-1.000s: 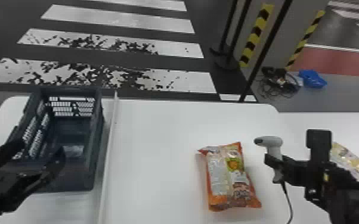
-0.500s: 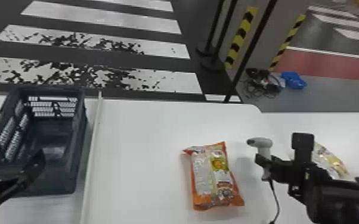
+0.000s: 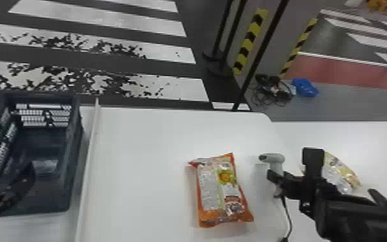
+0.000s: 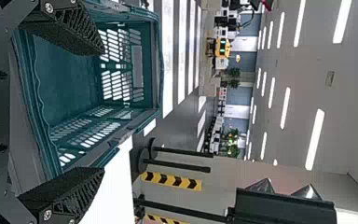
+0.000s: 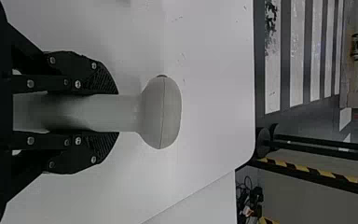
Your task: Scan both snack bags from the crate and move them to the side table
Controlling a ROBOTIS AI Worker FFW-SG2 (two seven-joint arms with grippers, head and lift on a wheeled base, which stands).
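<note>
right gripper [image 3: 275,184]: clamped on scanner [image 3: 271,158] handle | left gripper [image 3: 4,164]: fingers wide apart, nothing between them, at crate's [image 3: 76,144] near end | orange snack bag [image 3: 223,193]: flat on desk [image 3: 144,161], left of right gripper, apart from it | yellowish snack bag [image 3: 342,172]: just right of right gripper, on side desk [image 3: 379,138], partly hidden by arm

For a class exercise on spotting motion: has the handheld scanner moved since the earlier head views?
Yes, slightly to the robot's right: the handheld scanner, left of the white table's rounded far corner before, is now about in line with it.
</note>
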